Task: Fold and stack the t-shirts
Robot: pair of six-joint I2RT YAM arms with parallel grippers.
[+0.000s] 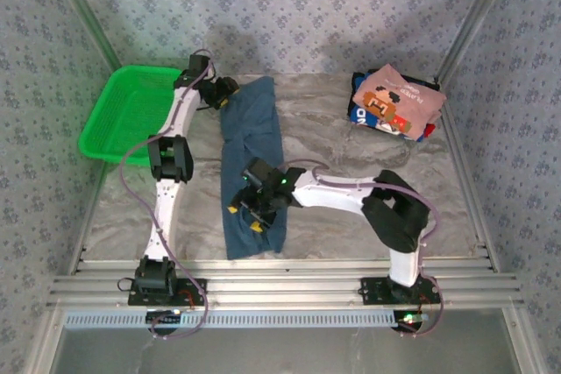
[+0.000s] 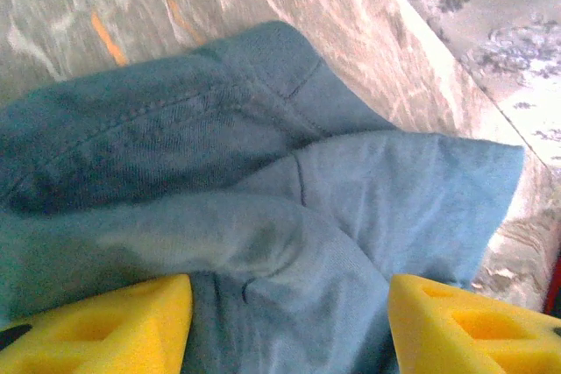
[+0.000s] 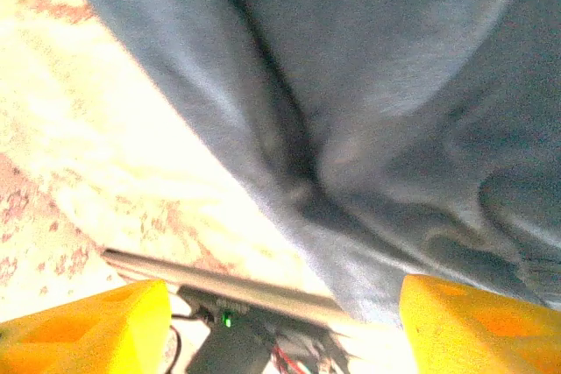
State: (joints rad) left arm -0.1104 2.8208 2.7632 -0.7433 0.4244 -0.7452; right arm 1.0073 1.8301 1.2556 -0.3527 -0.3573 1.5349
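The teal shirt (image 1: 254, 139) is lying centrally as a long narrow strip; the left gripper (image 1: 224, 94) is hovering at its far end and the right gripper (image 1: 252, 209) towards its near end, both spread, pinching nothing; the lengthwise fold is looking done; next, I judge, is pinching one end, folding it over, then moving the shirt to the stack (image 1: 399, 101).

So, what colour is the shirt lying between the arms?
The shirt is plain teal-blue; left wrist view.

Left tool (image 2: 289, 304), right tool (image 3: 285, 304), both spread wide
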